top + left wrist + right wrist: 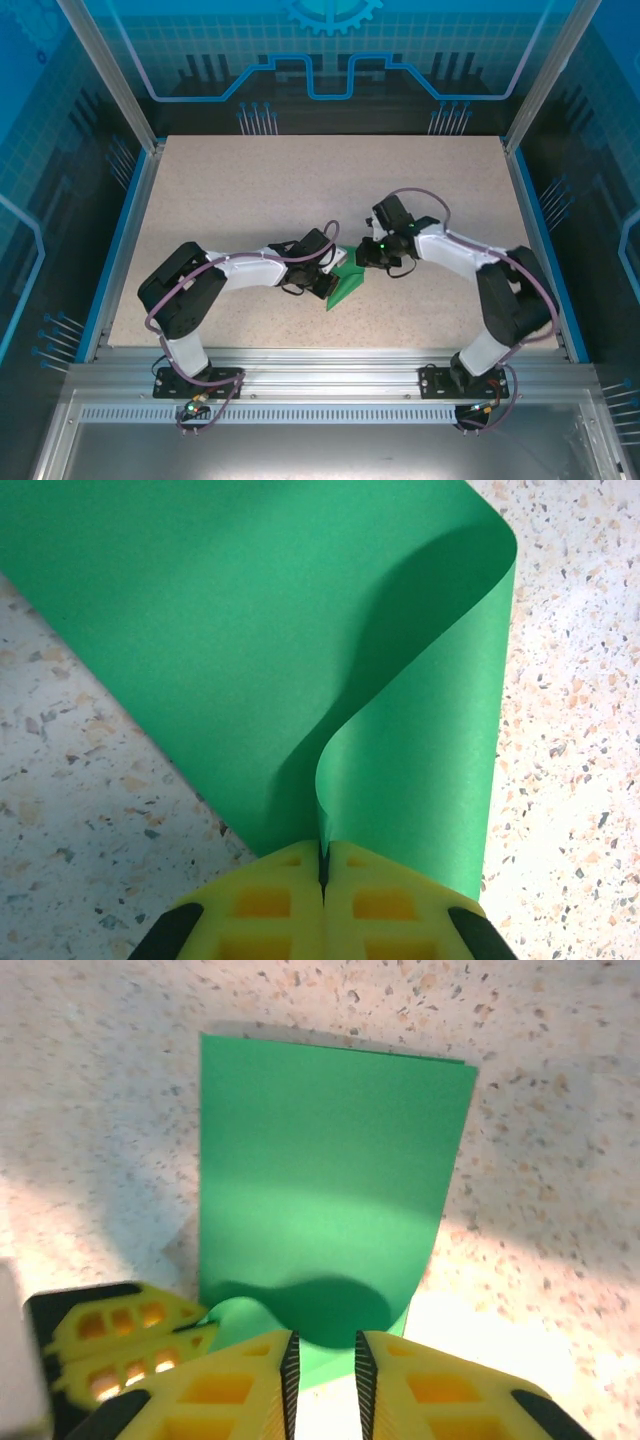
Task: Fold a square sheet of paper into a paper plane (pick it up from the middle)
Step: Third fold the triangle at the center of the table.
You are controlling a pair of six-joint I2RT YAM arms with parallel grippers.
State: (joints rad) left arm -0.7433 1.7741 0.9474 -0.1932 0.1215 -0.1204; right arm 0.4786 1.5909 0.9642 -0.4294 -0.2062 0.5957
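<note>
The square sheet of paper (345,284) is bright green and lies folded on the speckled table (250,190) between the two arms. In the left wrist view the paper (250,630) curls up in a loop from its flat part. My left gripper (323,858) is shut on the raised edge of that loop. In the right wrist view the paper (330,1160) appears as a folded rectangle. My right gripper (323,1350) hovers over its near edge, jaws a little apart with nothing between them. The left gripper's yellow fingers (120,1335) sit just to its left.
Blue rails and aluminium posts (110,75) frame the table on all sides. The arm bases (200,380) stand on the metal rail at the near edge. Bare tabletop stretches behind the grippers toward the back wall.
</note>
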